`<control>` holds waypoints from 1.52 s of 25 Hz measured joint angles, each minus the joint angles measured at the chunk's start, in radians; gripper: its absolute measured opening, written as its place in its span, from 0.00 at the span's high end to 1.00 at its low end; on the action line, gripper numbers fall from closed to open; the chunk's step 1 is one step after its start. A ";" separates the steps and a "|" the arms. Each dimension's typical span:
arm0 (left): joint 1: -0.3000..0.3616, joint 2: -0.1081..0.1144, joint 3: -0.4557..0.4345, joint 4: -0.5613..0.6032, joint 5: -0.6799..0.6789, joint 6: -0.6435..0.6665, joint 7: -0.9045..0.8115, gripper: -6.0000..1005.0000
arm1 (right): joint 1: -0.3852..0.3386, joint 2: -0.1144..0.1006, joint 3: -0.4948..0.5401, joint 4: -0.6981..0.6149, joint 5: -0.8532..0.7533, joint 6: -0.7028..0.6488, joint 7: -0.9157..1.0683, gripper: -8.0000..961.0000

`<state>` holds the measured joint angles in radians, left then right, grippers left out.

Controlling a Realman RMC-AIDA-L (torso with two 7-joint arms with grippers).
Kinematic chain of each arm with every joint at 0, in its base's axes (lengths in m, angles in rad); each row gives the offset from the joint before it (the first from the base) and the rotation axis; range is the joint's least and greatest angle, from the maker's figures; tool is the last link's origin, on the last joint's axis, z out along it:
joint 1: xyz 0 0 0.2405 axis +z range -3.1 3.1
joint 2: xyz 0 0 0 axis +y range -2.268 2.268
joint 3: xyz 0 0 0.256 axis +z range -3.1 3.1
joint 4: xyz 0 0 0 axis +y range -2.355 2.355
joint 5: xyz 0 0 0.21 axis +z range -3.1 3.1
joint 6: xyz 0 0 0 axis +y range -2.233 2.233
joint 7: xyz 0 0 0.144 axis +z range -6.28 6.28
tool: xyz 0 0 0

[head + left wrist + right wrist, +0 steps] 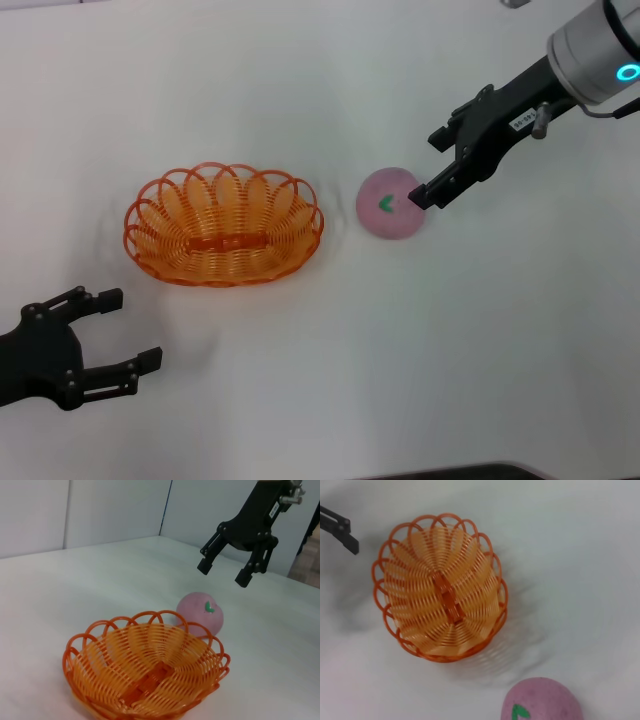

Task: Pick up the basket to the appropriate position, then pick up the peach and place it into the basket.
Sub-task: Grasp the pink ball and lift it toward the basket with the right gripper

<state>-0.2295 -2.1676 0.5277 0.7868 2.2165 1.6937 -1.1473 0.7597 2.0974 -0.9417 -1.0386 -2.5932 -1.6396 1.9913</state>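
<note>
White desk point(300, 400), pale walls behind; basket point(224, 224) left of centre; peach point(391, 203) beside it; right gripper point(438, 165) above, jaws wide; left gripper point(125, 330) near front-left corner, wide.

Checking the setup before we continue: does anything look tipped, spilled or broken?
Nothing stands out. The basket sits upright and empty on the table, the peach rests beside it, and the right hand hangs open above the peach.
</note>
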 joint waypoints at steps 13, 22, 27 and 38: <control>-0.002 0.000 0.000 0.000 0.000 -0.002 0.000 0.08 | 0.021 0.001 -0.129 0.136 0.003 0.161 0.008 0.01; -0.001 -0.001 0.001 -0.002 0.000 -0.011 0.000 0.08 | 0.040 0.000 -0.176 0.205 0.030 0.233 0.012 0.01; 0.000 -0.001 0.000 -0.002 0.002 -0.013 -0.001 0.08 | 0.044 0.002 -0.189 0.221 0.031 0.252 0.025 0.03; -0.002 0.000 0.000 -0.009 0.008 -0.016 -0.011 0.08 | 0.037 0.000 -0.234 0.222 0.066 0.273 0.035 0.19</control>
<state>-0.2313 -2.1679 0.5277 0.7774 2.2241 1.6781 -1.1579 0.7971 2.0971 -1.1756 -0.8162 -2.5273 -1.3668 2.0262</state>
